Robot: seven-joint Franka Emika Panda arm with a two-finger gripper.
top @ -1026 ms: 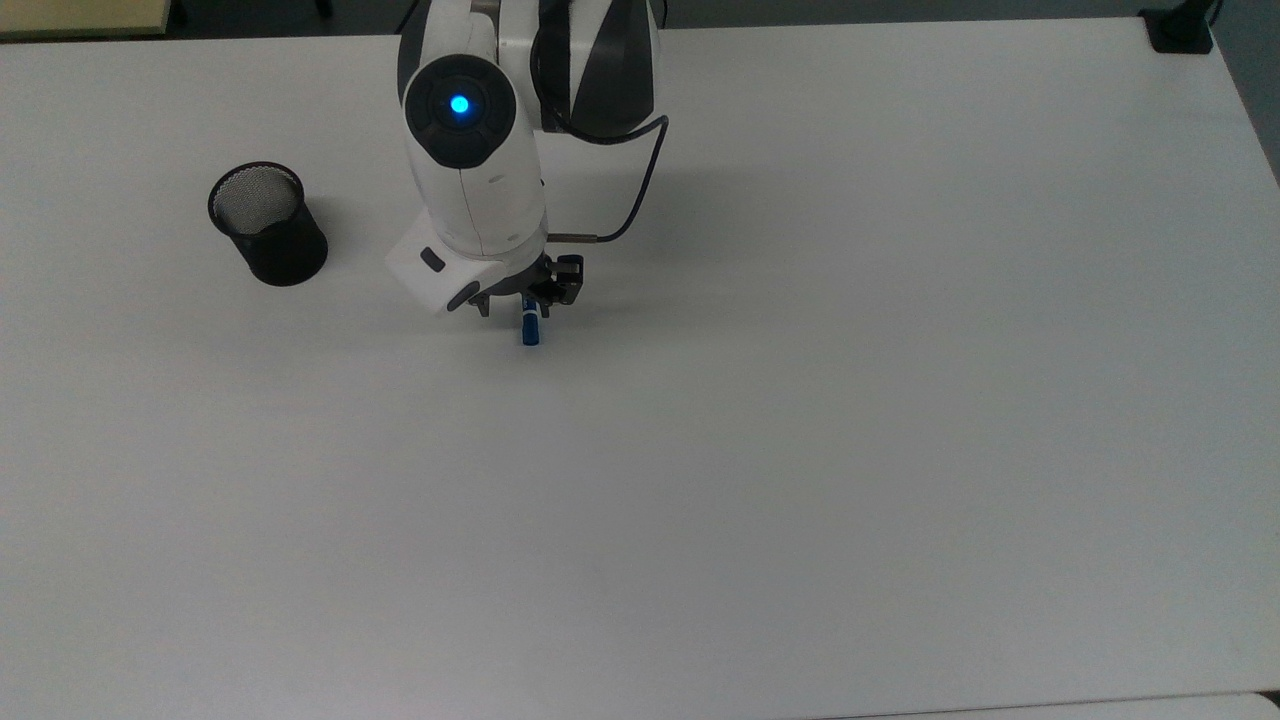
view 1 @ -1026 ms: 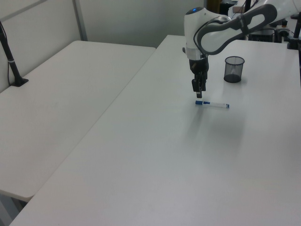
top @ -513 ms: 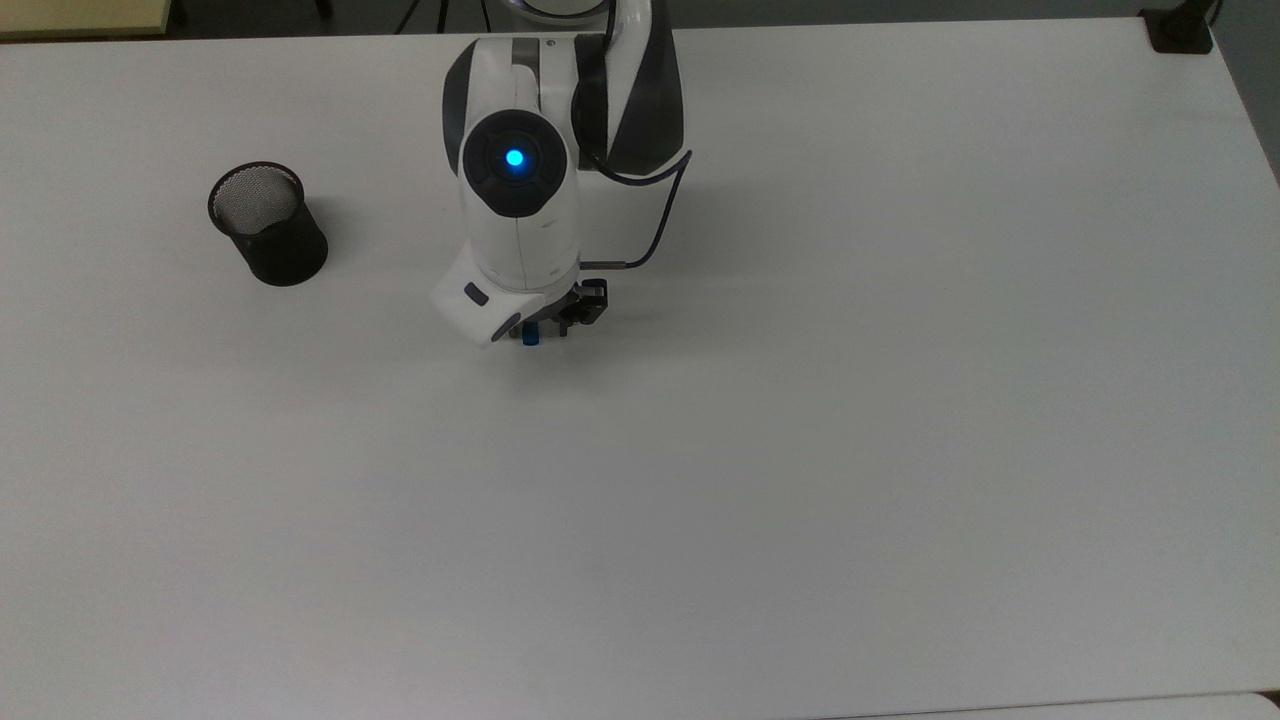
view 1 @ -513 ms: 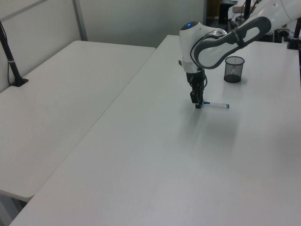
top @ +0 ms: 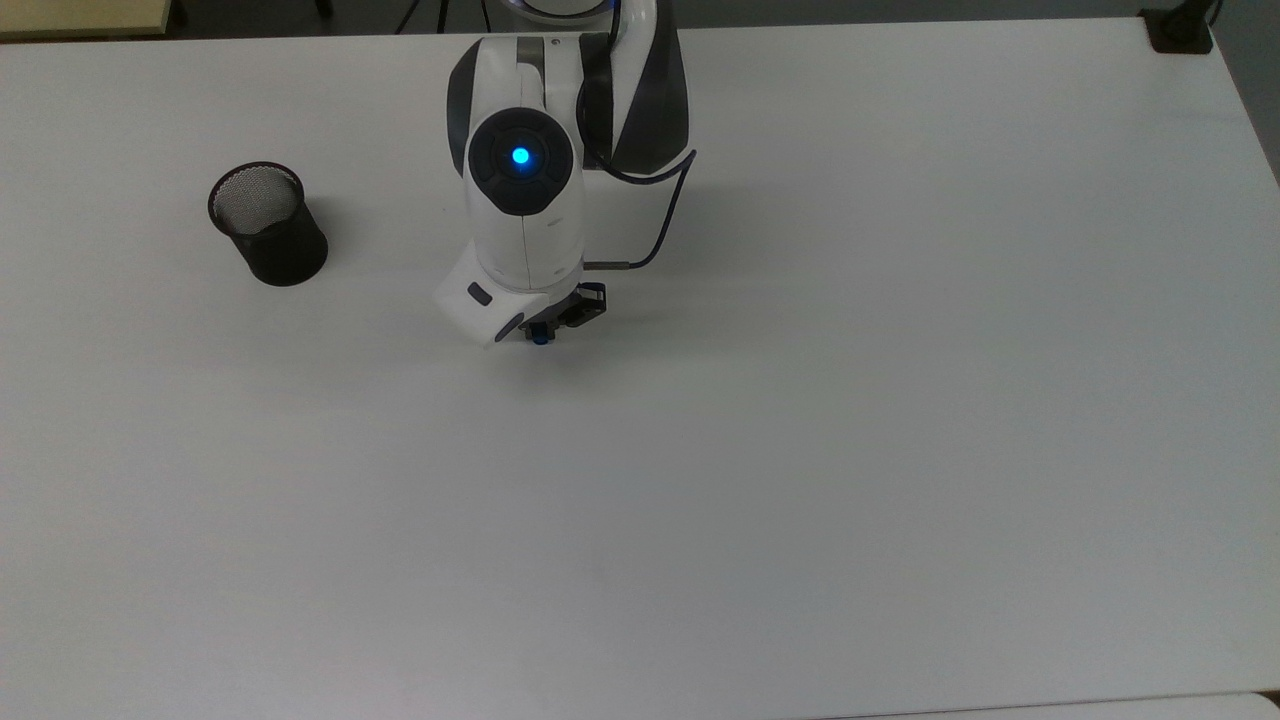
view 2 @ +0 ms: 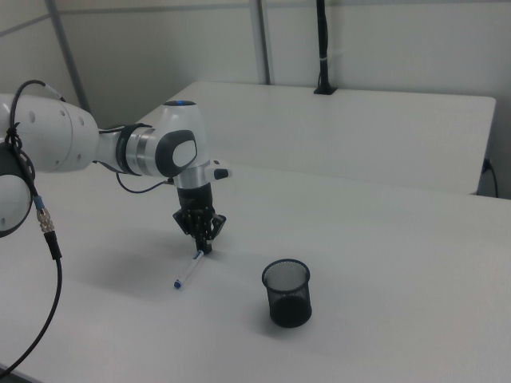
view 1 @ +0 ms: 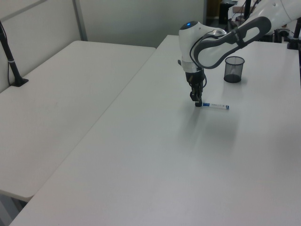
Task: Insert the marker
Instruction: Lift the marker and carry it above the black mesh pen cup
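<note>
Pincer (view 1: 198,103) down at tabletop (view 1: 155,155), fingertips nearly closed around blue-capped end of marker (view 1: 217,106); firm grip impossible to tell. Marker (view 2: 189,270) flat on tabletop, barrel stretching away from pincer (view 2: 204,246). Black mesh cup (top: 267,237) well apart from pincer (top: 545,335), toward top view's left.

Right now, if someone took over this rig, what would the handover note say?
Gripper: down at the table, at one end of the marker; grasp unconfirmed.
Marker: lying flat on the table, not lifted.
Mesh cup: upright, apart from the marker, at the top view's left.
Done: approach to the marker.
Left: secure the grasp, lift, carry to the cup, insert the marker.
</note>
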